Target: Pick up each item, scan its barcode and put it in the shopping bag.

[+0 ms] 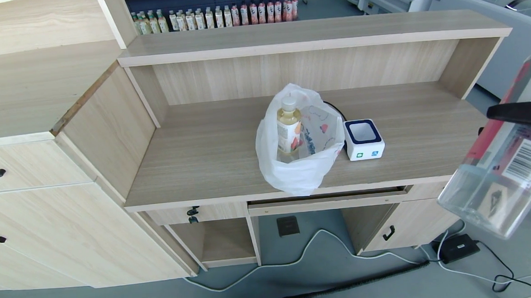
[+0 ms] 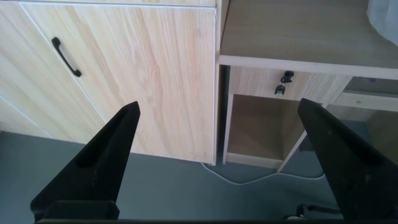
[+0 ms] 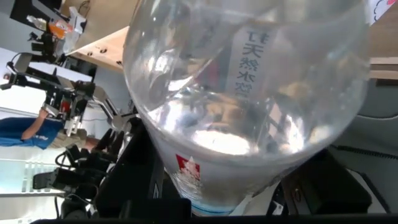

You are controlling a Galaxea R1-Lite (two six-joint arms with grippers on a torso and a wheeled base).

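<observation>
Seemingly the right end effector (image 1: 518, 116) grips a clear bottle (image 1: 499, 177); the left end effector (image 2: 217, 107) gapes empty.

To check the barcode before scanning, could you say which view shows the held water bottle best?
The head view: the water bottle shows with its barcode label facing the camera. The right wrist view gives its clear base close up; the left wrist view faces the cabinet.

Matt pale wood-grain counter (image 1: 211, 156); thin crinkly white plastic bag (image 1: 294, 177); glossy clear plastic water bottle (image 1: 499, 177); smooth white plastic scanner box (image 1: 364, 149), dark glossy top.
</observation>
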